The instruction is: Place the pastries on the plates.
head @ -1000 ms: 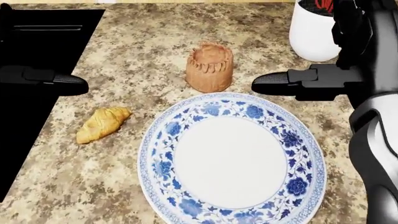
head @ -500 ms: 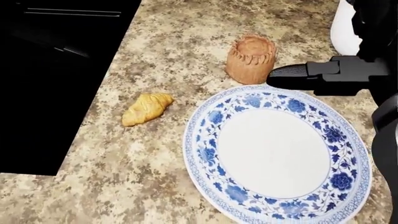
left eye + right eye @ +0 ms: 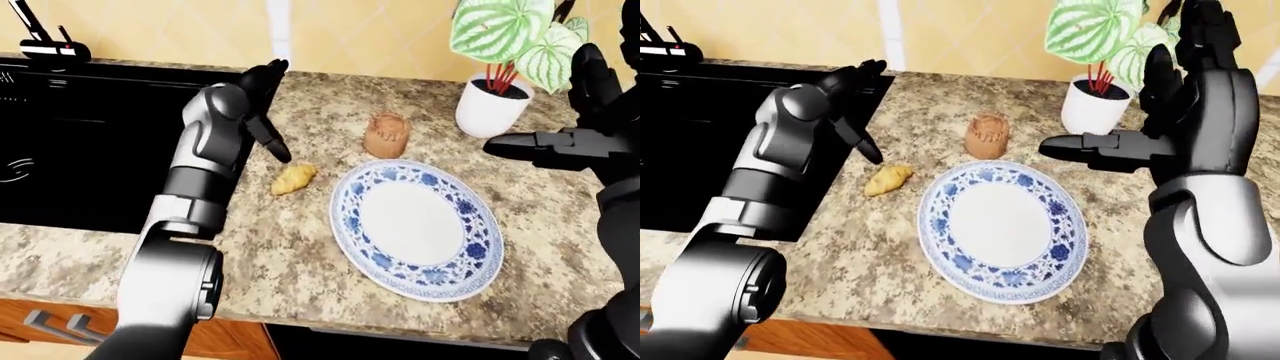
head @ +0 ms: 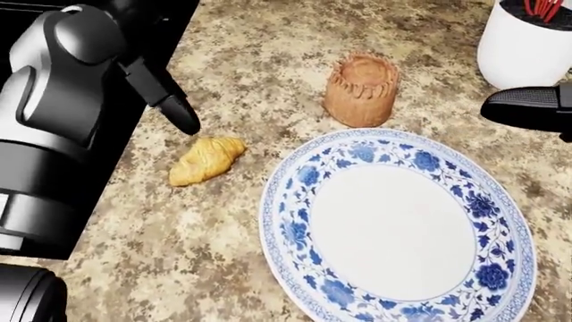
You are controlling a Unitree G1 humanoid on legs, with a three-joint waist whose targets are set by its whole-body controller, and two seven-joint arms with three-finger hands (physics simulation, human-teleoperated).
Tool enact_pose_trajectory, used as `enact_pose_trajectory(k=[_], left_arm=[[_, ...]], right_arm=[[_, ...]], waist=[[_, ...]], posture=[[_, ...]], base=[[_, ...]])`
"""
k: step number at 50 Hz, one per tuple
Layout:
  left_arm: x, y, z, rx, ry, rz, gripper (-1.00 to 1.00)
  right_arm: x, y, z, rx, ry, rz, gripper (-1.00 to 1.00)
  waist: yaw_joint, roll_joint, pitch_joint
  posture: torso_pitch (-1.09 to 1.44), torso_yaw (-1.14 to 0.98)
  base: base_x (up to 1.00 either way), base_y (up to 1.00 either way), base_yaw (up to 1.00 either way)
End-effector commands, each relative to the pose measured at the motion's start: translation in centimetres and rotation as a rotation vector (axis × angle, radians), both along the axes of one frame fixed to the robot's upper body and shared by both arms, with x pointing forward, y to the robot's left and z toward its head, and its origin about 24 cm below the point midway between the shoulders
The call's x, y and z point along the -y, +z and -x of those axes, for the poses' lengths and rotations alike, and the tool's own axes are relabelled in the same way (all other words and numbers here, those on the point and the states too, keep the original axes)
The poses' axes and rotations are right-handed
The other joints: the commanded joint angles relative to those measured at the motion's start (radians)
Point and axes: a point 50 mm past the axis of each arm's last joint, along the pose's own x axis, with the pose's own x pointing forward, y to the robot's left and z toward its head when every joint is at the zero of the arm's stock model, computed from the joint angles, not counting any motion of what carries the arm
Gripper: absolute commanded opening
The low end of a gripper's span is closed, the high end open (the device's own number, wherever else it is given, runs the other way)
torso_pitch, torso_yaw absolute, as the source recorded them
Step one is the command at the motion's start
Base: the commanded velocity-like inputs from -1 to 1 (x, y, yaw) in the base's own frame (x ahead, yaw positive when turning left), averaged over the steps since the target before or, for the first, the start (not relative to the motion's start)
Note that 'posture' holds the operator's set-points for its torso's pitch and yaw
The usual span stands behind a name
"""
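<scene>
Glossy silver-grey arm (image 3: pixel 200 172) segments, matte black three-fingered hand (image 3: pixel 1160 127).

One croissant (image 4: pixel 206 160), one brown pastry (image 4: pixel 361 90), one plate (image 4: pixel 397 228), one potted plant (image 3: pixel 497 67).

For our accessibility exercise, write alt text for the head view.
An empty blue-and-white plate lies on a speckled counter, with a croissant to its left and a brown pastry above it. The left hand hovers open just above the croissant.

no readable text, labels or nos. anywhere, plate (image 4: pixel 295 201) shows blue floral pattern only
</scene>
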Motion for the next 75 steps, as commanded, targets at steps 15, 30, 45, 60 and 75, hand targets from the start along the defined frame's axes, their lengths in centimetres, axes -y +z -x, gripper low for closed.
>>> enact_pose_trajectory(k=[15,30,45,60,75], left_arm=[[2.5,1.8,1.8,-0.061,-0.161,-0.165,1.0],[4.7,-0.2,2.2,-0.119,-0.235,-0.298,1.0],[5.7,-1.6,3.0,-0.106,-0.253,-0.366,0.87],[6.0,-2.5,3.3,-0.126,-0.264,-0.399,0.14],[6.3,-3.6,3.8,-0.128,-0.275,-0.443,-0.36]], right_arm=[[0.3,0.8,0.7,0.06,-0.005,0.009,1.0],[0.4,0.0,0.9,0.053,-0.005,-0.002,1.0],[0.5,0.0,1.0,0.054,-0.005,-0.004,1.0],[0.5,-0.2,1.0,0.053,-0.007,-0.002,1.0],[0.5,-0.5,1.1,0.05,-0.006,-0.005,1.0]], waist=[[0.002,-0.013,-0.018],[0.006,-0.025,-0.02],[0.006,-0.026,-0.023],[0.008,-0.025,-0.024],[0.004,-0.023,-0.033]], posture=[[0.0,0.0],[0.0,0.0],[0.0,0.0],[0.0,0.0],[0.0,0.0]], base=[[0.0,0.0,0.0],[0.0,0.0,0.0],[0.0,0.0,0.0],[0.0,0.0,0.0],[0.0,0.0,0.0]])
